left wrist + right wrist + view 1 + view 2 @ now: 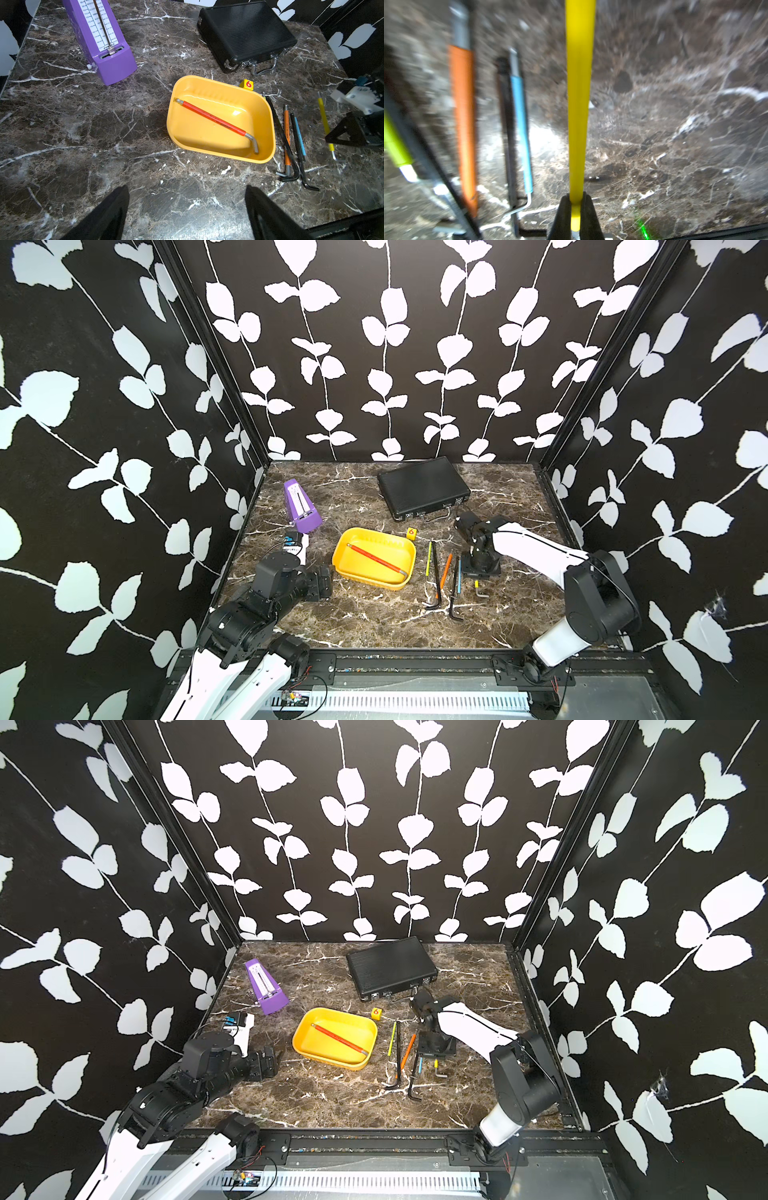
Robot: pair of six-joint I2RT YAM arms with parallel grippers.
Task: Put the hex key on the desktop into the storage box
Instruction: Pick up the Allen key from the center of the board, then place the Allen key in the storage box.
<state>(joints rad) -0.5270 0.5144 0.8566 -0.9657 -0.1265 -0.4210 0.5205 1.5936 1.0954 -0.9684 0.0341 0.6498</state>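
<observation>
Hex key, yellow: held off desktop, 3 o'clock of storage box. Box: centre; red key inside, laid diag., prob. the only way it fits. Left claw: 9 o'clock of box, jaws wide, empty, parked clear. Right claw: pinched tight on sleeve nr bend, prob. better hold than bare steel; lifted. Spare keys: loose row between.
</observation>
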